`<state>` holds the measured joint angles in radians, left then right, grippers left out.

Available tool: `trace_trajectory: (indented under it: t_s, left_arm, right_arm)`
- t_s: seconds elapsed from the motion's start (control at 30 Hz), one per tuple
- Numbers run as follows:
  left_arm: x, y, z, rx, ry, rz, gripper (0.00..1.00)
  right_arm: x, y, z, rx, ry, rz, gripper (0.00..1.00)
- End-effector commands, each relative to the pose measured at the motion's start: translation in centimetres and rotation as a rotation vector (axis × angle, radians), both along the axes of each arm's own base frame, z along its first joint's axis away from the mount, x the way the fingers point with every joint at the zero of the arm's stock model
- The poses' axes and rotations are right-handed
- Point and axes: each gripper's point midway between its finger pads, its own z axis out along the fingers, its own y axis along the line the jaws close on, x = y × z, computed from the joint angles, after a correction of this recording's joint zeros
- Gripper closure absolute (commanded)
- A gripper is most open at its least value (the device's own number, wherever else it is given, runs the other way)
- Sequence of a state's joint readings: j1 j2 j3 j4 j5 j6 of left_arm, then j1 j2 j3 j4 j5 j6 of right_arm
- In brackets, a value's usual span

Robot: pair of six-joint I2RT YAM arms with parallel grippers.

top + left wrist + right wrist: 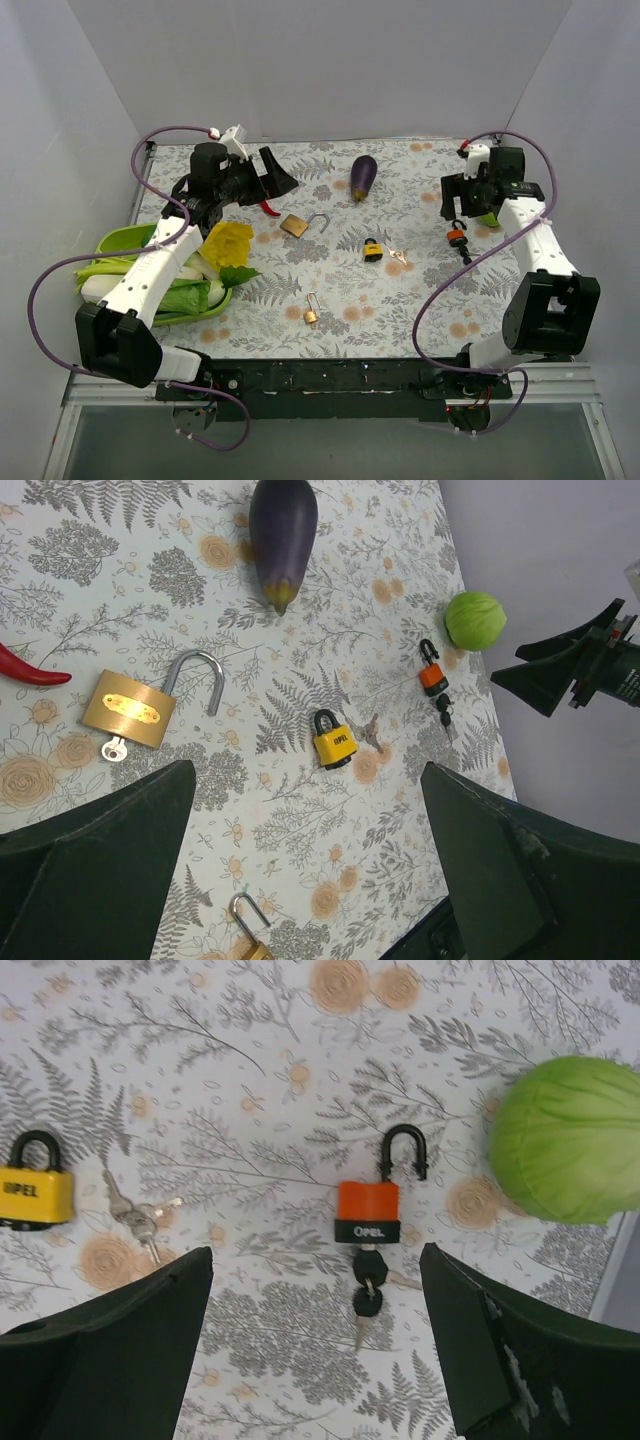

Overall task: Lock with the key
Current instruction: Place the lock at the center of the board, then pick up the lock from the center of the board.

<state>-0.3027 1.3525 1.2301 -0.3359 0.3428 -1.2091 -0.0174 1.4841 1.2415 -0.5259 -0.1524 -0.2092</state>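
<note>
The orange padlock (368, 1212) lies flat at the far right of the table (400, 300). Its long axis runs far to near, with the shackle pointing far and one shackle leg clear of the body. The key bunch (365, 1298) in the keyhole trails toward the near side. The right gripper (315, 1270) hangs directly above the lock, wrist pitched down, fingers spread wide and empty. The left gripper (277, 178) is raised at far left, fingers equally wide and empty, over an open brass padlock (128, 709).
</note>
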Motion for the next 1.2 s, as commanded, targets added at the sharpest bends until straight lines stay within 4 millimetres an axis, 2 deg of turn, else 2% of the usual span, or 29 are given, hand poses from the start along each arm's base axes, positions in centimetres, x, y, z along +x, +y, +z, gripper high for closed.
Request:
trace_trajectory:
  t_s: [0.0, 0.17, 0.2, 0.53, 0.67, 0.87, 1.17]
  left_arm:
    - [0.1, -0.6, 2.3, -0.018, -0.061, -0.051, 0.02]
    - [0.1, -0.9, 2.3, -0.028, -0.055, -0.071, 0.02]
    - [0.0, -1.0, 2.4, -0.031, -0.056, -0.077, 0.02]
    - [-0.2, -1.4, 2.5, -0.055, -0.044, -0.093, 0.02]
    - [-0.3, -1.5, 2.6, -0.061, -0.040, -0.093, 0.02]
    - [-0.1, -1.5, 2.5, -0.060, -0.038, -0.093, 0.02]
    - [0.2, -1.5, 2.1, -0.061, -0.023, -0.083, 0.02]
  right_arm:
    - [-1.1, -2.7, -0.8, -0.033, 0.046, 0.102, 0.08]
    - [-1.0, -4.2, -4.6, -0.024, 0.148, 0.121, 0.07]
    - [-0.8, -4.6, -4.9, -0.017, 0.155, 0.117, 0.07]
    - [-0.2, -5.2, -9.5, -0.016, 0.217, 0.101, 0.12]
    - [-0.3, -5.3, -12.0, -0.009, 0.266, 0.082, 0.13]
    - [-0.1, -5.3, -13.2, -0.041, 0.267, 0.069, 0.15]
    - [0.5, -5.1, -15.2, -0.112, 0.258, 0.075, 0.25]
